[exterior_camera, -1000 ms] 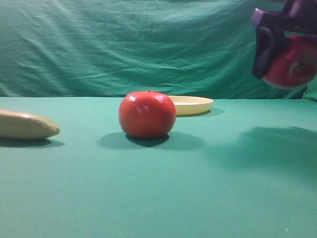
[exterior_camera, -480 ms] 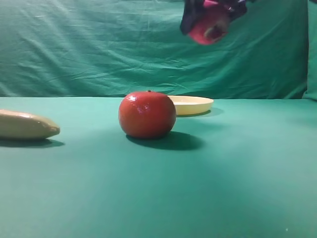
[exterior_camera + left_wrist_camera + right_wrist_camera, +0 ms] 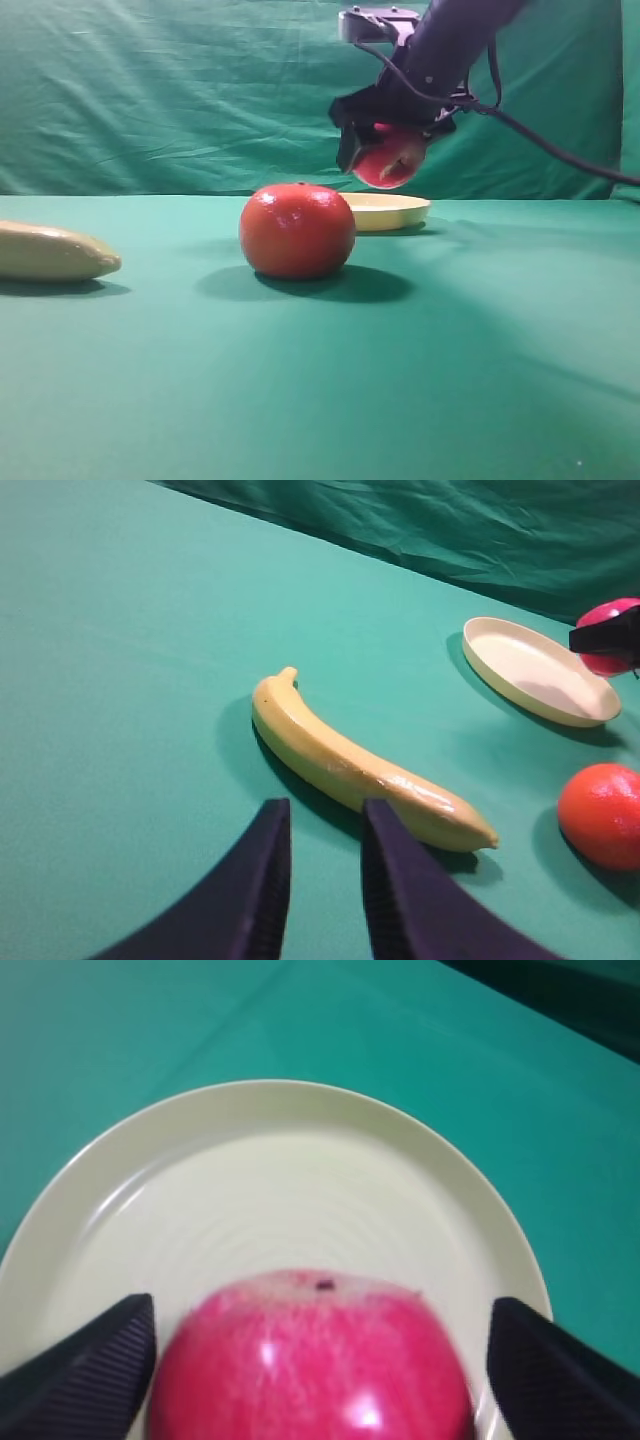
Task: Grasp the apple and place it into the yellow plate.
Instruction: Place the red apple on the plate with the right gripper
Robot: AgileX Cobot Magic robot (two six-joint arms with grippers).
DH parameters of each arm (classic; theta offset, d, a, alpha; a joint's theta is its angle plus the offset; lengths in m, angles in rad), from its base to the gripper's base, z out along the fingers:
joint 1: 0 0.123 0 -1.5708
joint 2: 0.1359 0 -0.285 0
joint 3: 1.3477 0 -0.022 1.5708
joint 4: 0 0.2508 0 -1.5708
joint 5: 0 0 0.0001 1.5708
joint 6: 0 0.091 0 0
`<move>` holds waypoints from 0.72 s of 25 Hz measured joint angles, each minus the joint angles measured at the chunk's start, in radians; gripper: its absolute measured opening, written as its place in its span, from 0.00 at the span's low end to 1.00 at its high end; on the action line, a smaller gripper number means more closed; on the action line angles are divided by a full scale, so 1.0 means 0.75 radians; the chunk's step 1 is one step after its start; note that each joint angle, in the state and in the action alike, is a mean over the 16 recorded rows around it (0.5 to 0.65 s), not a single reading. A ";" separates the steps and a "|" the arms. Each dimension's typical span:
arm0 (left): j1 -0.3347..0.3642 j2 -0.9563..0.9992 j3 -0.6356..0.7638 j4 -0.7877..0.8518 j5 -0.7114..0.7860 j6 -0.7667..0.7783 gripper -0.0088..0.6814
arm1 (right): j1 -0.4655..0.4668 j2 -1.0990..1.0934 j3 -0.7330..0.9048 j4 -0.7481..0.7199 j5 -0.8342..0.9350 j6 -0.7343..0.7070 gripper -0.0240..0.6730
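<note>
The glossy pink apple (image 3: 392, 162) hangs in the air with my right gripper (image 3: 388, 150) shut on it, just above the near left part of the pale yellow plate (image 3: 398, 210). In the right wrist view the apple (image 3: 310, 1360) sits between the two dark fingers (image 3: 80, 1360), stem dimple up, and the yellow plate (image 3: 280, 1180) fills the ground below it. The left wrist view catches the apple (image 3: 615, 610) at the far right, over the plate (image 3: 530, 665). My left gripper (image 3: 325, 820) stands slightly open, nothing in it, short of the banana.
An orange-red round fruit (image 3: 297, 230) sits in front of the plate, left of the apple. A banana (image 3: 360, 765) lies on the green cloth at the left, and its end shows in the high view (image 3: 50, 252). A green curtain (image 3: 200, 90) closes the back.
The right arm has carried the apple from the upper right edge leftward and down until it hangs just above the plate. The orange-red fruit, banana and left gripper have not moved.
</note>
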 joint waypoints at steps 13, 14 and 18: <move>0.000 0.000 0.000 0.000 0.000 0.000 0.24 | -0.011 -0.222 -0.004 -0.003 0.180 0.001 0.72; 0.000 0.000 0.000 0.000 0.000 0.000 0.24 | -0.014 -0.253 -0.004 -0.005 0.213 0.003 0.66; 0.000 0.000 0.000 0.000 0.000 0.000 0.24 | -0.024 -0.379 -0.004 -0.010 0.354 0.032 0.43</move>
